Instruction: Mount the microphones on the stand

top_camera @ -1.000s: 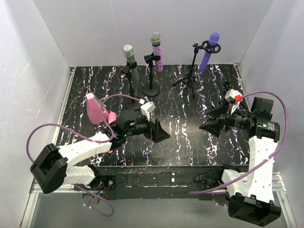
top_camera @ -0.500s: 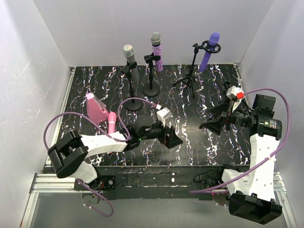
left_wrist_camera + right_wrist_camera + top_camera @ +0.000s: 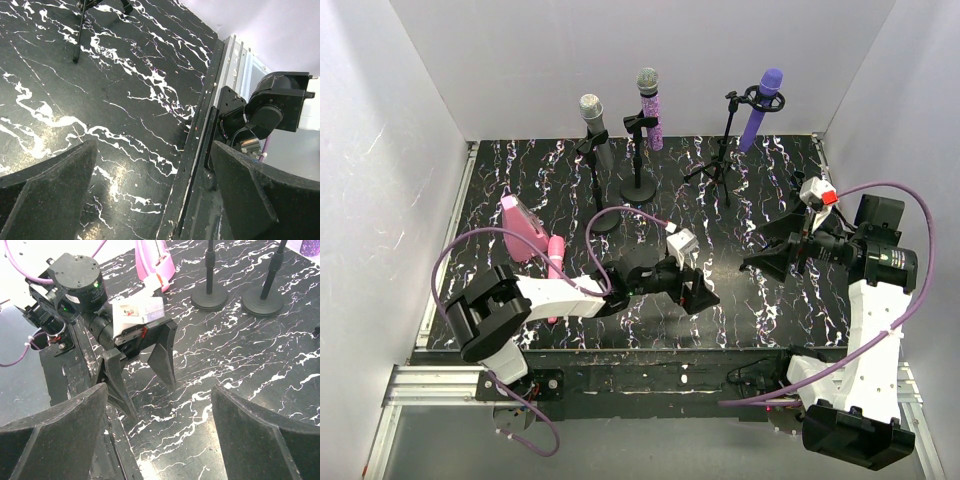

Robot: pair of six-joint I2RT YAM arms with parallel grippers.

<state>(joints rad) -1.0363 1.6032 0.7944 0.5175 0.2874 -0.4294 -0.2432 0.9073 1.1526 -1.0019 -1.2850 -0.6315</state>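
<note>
The silver-grey microphone (image 3: 591, 115) sits in a clip on a round-base stand (image 3: 595, 185). The glittery pink-purple microphone (image 3: 649, 105) sits in the stand beside it (image 3: 638, 160). The plain purple microphone (image 3: 762, 102) sits in the tripod stand (image 3: 725, 150). The plain pink microphone (image 3: 554, 262) lies flat on the table at the left. My left gripper (image 3: 698, 292) is open and empty, low over the table's front middle, well to the right of the pink microphone. My right gripper (image 3: 765, 250) is open and empty at the right, facing the left gripper (image 3: 145, 367).
A pink wedge-shaped object (image 3: 523, 228) lies just left of the pink microphone. Both round stand bases show in the right wrist view (image 3: 210, 301). The table's front edge rail (image 3: 197, 165) and the right arm's base (image 3: 272, 107) show in the left wrist view. White walls enclose three sides.
My left arm has swung right along the front of the table, away from the pink microphone, with its gripper open and empty. The right arm has barely shifted.
</note>
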